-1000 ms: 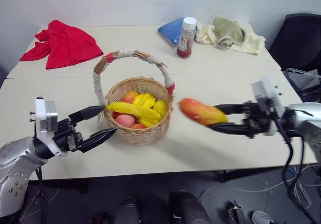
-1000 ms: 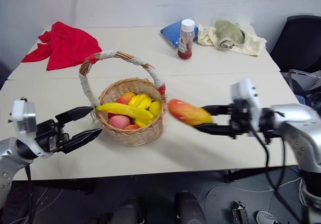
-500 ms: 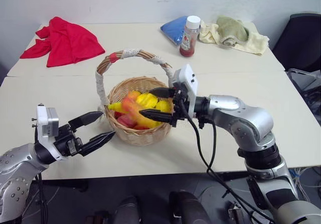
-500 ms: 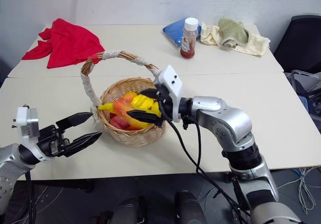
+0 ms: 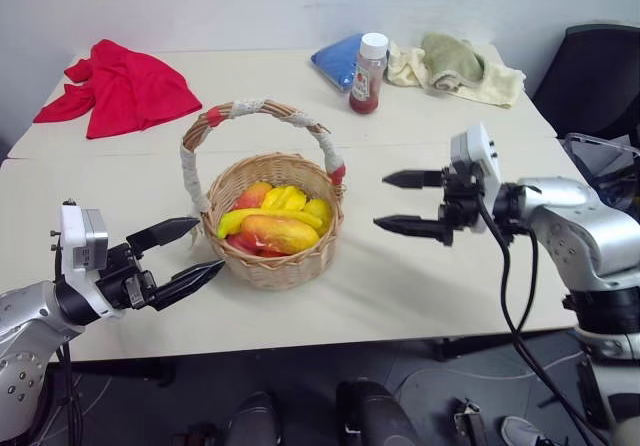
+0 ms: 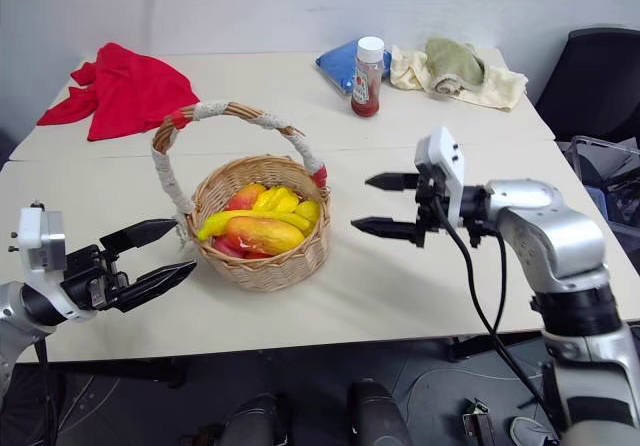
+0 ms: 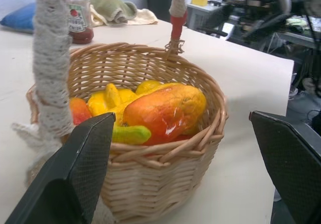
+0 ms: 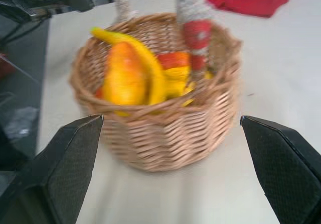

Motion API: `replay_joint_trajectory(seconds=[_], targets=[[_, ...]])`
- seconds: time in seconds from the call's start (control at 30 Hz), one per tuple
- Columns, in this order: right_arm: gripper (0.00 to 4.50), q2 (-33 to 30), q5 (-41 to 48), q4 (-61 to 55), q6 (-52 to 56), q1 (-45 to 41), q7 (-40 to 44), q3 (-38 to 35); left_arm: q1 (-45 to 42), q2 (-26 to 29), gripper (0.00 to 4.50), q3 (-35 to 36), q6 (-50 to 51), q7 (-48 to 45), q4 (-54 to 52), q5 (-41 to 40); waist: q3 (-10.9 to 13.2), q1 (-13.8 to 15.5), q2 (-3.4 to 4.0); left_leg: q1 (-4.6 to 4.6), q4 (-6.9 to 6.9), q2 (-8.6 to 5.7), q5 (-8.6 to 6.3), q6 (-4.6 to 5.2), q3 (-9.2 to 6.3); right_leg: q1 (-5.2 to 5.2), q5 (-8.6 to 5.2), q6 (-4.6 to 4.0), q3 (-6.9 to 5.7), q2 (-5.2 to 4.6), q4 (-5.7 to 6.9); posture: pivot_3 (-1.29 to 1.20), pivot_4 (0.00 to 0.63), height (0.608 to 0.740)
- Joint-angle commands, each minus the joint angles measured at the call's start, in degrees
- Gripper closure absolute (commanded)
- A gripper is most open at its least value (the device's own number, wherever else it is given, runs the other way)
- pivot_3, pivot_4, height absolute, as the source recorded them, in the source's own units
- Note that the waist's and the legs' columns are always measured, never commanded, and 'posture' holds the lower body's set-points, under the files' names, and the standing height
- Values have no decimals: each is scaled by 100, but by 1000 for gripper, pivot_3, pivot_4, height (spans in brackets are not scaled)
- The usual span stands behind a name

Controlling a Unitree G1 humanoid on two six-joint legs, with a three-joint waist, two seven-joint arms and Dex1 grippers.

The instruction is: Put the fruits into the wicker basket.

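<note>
Left wrist view: the mango (image 7: 165,111) lies on top of the fruit inside the wicker basket (image 7: 150,169), its glossy orange-red skin facing the camera, with the banana (image 7: 128,132) tucked against it, a closeness the head views give less plainly. From the left eye view, the basket stands on the pale counter (image 5: 400,286) between the two arms. The right claw (image 5: 405,204) hangs open and empty, away to the right of the basket; the left claw (image 5: 190,251) sits open just beside the basket's left wall, holding nothing. Beyond lie a red cloth (image 5: 125,86), a bottle (image 5: 367,73), a blue pouch (image 5: 340,61) and towels (image 5: 455,66). The lower fruits are mostly buried and hard to tell apart.
</note>
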Motion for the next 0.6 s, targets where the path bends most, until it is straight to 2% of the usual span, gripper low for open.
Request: replay_joint_trajectory(seconds=[0.03, 0.1, 0.2, 0.4, 0.57, 0.6], targets=[[34, 526, -606, 709, -910, -506, 172, 398, -10, 57, 0, 69, -54, -84, -110, -98, 0, 2, 0, -1, 0, 0, 2, -4, 0, -2, 0, 0, 1, 2, 2, 0, 150, 740], [34, 922, -646, 1013, -1204, -760, 393, 487, -45, 55, 0, 48, -65, -91, -71, -77, 0, 18, 0, -8, 1, 4, 3, -7, -1, -9, -1, 0, -1, 2, 3, 0, 150, 740], [603, 1339, -562, 1464, -1346, -1015, 630, 407, -77, 0, 0, 16, -92, -34, -71, -52, 0, 28, 0, -18, 9, 3, 2, -5, 0, -12, -1, 0, -2, -5, 4, 0, 150, 740], [2642, 1467, -655, 1767, -1439, -1100, 879, 342, 235, -232, 0, 22, -114, 115, -351, -74, 1, 45, 0, -19, 19, -7, -5, 7, -3, -3, 1, 3, -5, -22, 2, 0, 150, 740], [4332, 1050, -676, 1413, -1306, -738, 1032, 217, 145, -247, 0, -100, -118, 99, -309, -52, 0, 61, 0, -17, 10, -4, -2, 3, -11, -4, 0, 2, -11, -18, 3, 0, 150, 740], [4356, 930, -633, 1243, -1249, -601, 1014, 139, 53, -244, 0, -191, -125, 71, -259, -33, 0, 65, 0, -16, 11, -4, -2, 3, -12, -3, 0, 2, -12, -18, 3, 0, 150, 740]])
